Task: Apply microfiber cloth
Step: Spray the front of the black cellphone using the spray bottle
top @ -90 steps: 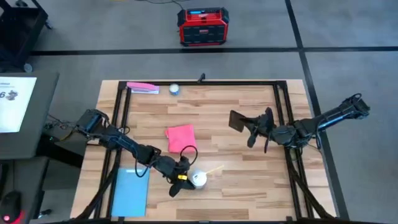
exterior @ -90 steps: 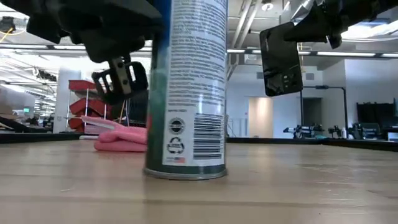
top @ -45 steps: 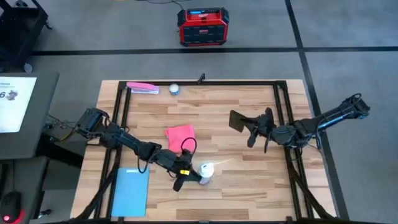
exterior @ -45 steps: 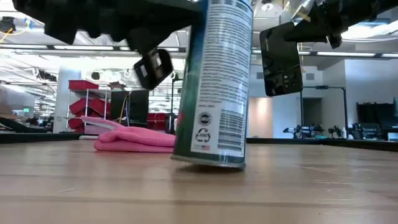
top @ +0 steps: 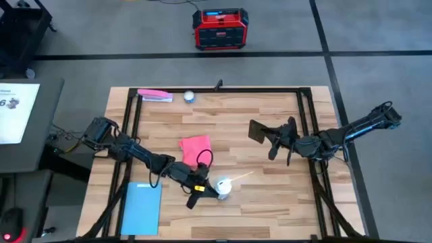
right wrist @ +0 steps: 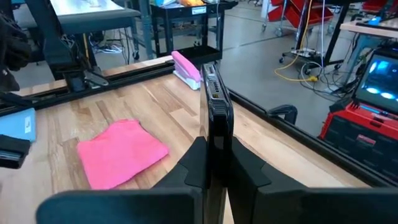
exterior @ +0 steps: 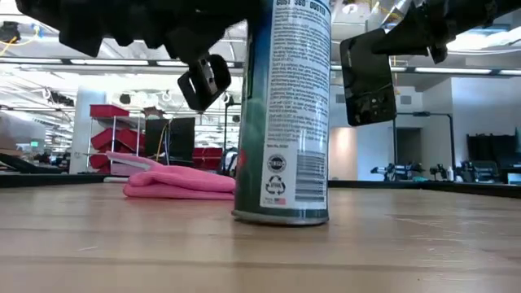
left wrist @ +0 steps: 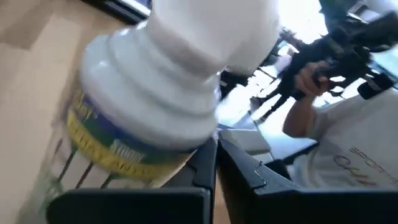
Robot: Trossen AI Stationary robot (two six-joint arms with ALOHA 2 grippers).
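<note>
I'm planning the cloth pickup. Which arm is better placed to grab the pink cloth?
Probably the left. The left gripper is by the spray can, just beside the pink cloth, while the right gripper is shut on the phone, held above the table.

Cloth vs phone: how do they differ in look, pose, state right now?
The microfiber cloth is pink and soft; the phone is black and rigid. The cloth lies flat on the table, touched by no gripper; the phone is held above the table, edge-on between the right gripper's fingers. The left gripper is at the spray can, not the cloth.
</note>
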